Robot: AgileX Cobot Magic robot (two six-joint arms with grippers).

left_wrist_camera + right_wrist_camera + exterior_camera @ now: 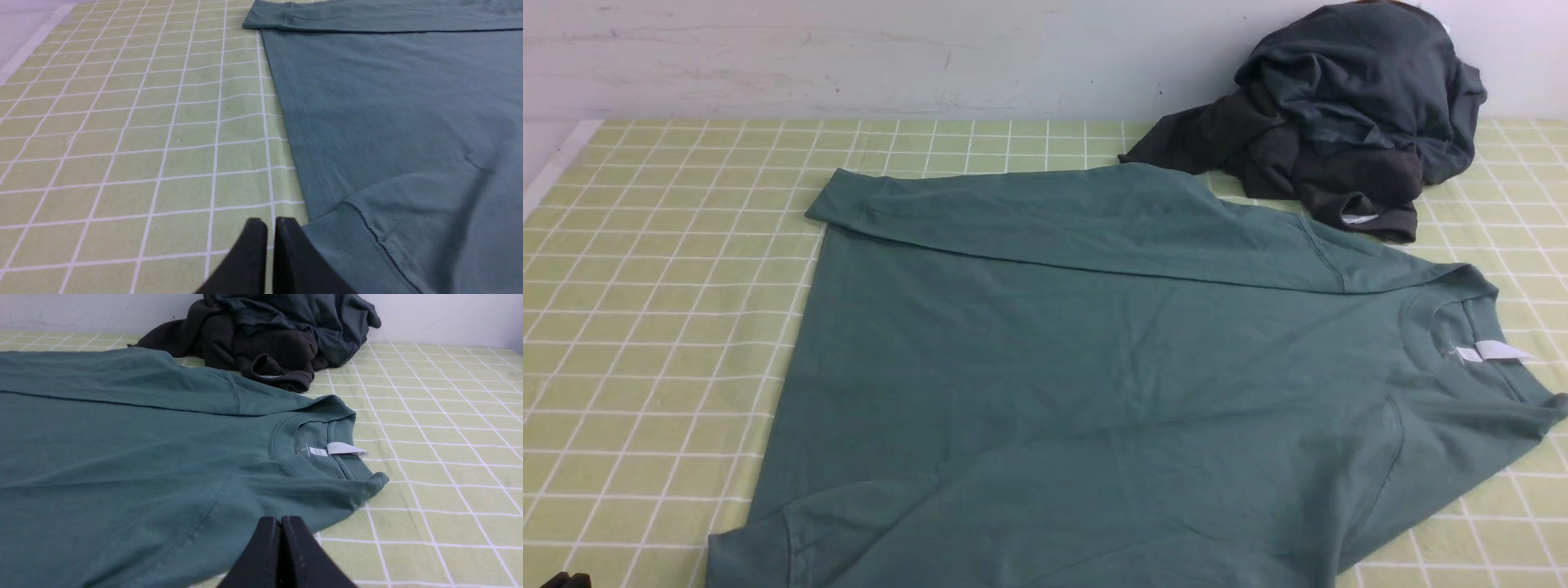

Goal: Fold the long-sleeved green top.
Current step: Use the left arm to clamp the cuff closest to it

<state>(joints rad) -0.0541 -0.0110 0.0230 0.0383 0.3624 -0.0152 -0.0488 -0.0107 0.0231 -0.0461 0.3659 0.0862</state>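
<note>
Pale green checked tablecloth [670, 269] covers the whole work surface up to a white wall, and the green long-sleeved top [1094, 367] lies spread flat on it, neck label [1499, 351] to the right. Its far sleeve [1054, 212] is laid back across the body. The near sleeve seems turned in as well, with its ribbed cuff [343, 237] at the hem corner. A heap of dark charcoal clothing [1347, 122] sits touching or nearly touching the top's far shoulder. The left gripper [271, 222] hangs just beside that near cuff, over bare cloth, jaws all but together and holding nothing. The right gripper [281, 520] hangs well above the table, short of the top's near shoulder edge below the collar, jaws pressed tight and likewise empty. The likely trouble starts with the pinch. Both grippers must open first, and a bite taken too low could catch the tablecloth along with the cotton, or take only the upper layer. Either would drag the top and spill the laid-in sleeves. If the two arms lift unevenly, the soft fabric will skew and crease. A fold carried toward the far edge could also sweep the shoulder into the charcoal heap and snag it.
</note>
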